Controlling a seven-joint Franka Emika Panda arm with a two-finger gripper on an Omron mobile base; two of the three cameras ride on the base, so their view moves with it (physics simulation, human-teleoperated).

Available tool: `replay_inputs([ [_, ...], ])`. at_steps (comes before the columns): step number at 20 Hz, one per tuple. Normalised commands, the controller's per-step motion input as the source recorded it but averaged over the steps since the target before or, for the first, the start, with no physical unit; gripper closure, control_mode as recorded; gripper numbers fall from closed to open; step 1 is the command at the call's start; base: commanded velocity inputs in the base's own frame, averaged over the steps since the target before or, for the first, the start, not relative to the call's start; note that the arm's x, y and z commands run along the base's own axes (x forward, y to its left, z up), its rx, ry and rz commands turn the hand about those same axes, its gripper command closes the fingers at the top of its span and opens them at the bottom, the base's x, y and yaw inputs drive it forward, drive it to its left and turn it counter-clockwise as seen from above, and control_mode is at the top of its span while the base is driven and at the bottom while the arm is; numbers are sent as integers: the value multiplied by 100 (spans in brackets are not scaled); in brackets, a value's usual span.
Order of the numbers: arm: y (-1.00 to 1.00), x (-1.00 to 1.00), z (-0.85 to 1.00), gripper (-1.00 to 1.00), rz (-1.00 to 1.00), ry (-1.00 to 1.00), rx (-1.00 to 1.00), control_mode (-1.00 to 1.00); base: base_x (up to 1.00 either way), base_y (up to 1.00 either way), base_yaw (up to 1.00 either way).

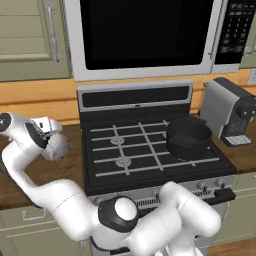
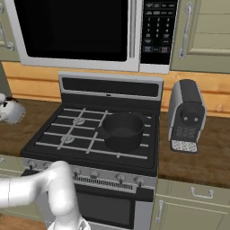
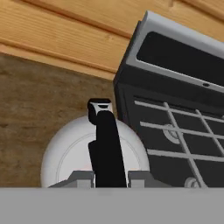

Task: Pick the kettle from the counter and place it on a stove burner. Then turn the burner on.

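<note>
The silvery-white dome kettle [image 1: 57, 146] is over the dark wood counter [image 1: 70, 167], just left of the stove. From the right base view the kettle [image 2: 11, 112] shows at the far left edge. My gripper [image 1: 49, 135] comes down on it from above. In the hand view my gripper [image 3: 107, 177] is shut on the kettle's [image 3: 65, 153] black handle [image 3: 105, 144], with a finger on each side. Whether the kettle still rests on the counter I cannot tell. The nearest stove burner [image 1: 117, 141] sits under pale grates, and another burner [image 1: 122, 161] lies in front of it.
A wide black pot [image 1: 188, 138] covers the right side of the cooktop [image 2: 90, 148]. A grey coffee machine [image 1: 231, 111] stands on the counter to the right. A microwave [image 1: 145, 35] hangs above the stove. Knobs [image 2: 119, 178] line the stove front.
</note>
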Motion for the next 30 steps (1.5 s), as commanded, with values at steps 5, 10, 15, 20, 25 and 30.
replay_inputs([
  [5,-100,0,2,100,-16,-9,1,-100,0,0,0],
  [10,-100,3,1,100,-19,-2,2,-100,0,0,0],
  [15,-100,14,19,100,-24,10,5,-100,0,0,0],
  [20,-100,20,5,100,-25,12,10,-100,0,0,0],
  [25,-73,0,-2,100,-4,0,18,-100,0,0,0],
  [30,-18,0,-25,100,0,0,14,-100,0,0,0],
])
